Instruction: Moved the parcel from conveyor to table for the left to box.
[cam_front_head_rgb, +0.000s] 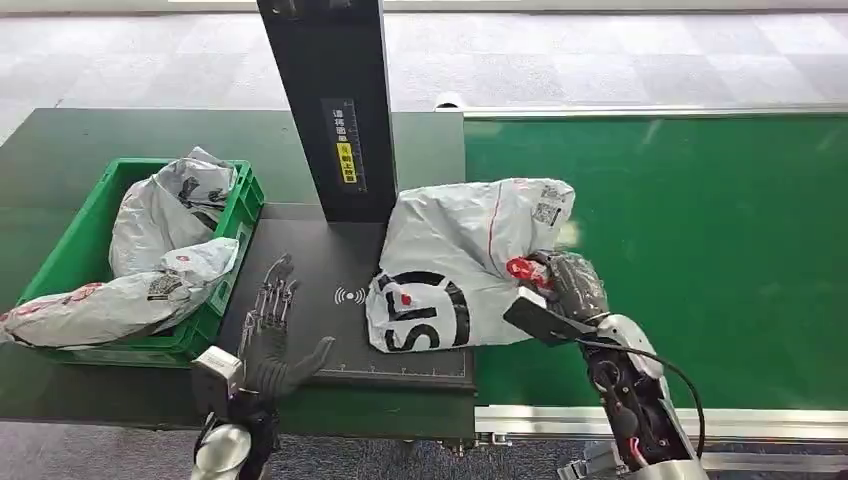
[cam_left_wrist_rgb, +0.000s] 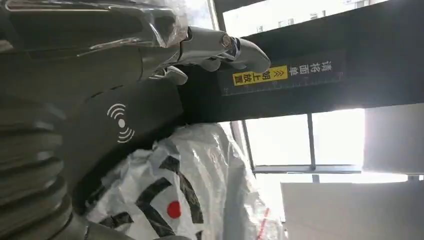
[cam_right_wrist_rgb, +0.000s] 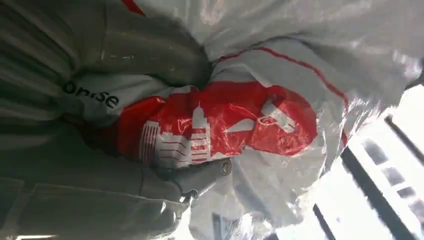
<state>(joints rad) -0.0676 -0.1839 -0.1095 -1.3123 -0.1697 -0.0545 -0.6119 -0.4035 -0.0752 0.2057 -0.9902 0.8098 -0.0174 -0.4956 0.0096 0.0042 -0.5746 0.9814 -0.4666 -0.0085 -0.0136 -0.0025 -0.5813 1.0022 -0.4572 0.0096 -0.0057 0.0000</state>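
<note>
A grey plastic parcel (cam_front_head_rgb: 455, 262) with black lettering and a red mark lies across the dark scanner plate (cam_front_head_rgb: 320, 300) and the edge of the green conveyor (cam_front_head_rgb: 700, 250). My right hand (cam_front_head_rgb: 562, 282) grips the parcel's right edge; the right wrist view shows its fingers (cam_right_wrist_rgb: 195, 180) pinching the red and white printed plastic (cam_right_wrist_rgb: 215, 125). Left of the parcel, my left hand (cam_front_head_rgb: 272, 335) hovers over the plate with fingers spread and nothing in it. The left wrist view has the parcel (cam_left_wrist_rgb: 185, 200) below that hand's fingers (cam_left_wrist_rgb: 220, 47).
A green crate (cam_front_head_rgb: 238, 215) holding several grey parcels stands at the left on the dark table. A black scanner post (cam_front_head_rgb: 335, 100) with a yellow label rises behind the plate. The conveyor's metal rail (cam_front_head_rgb: 660, 420) runs along the front.
</note>
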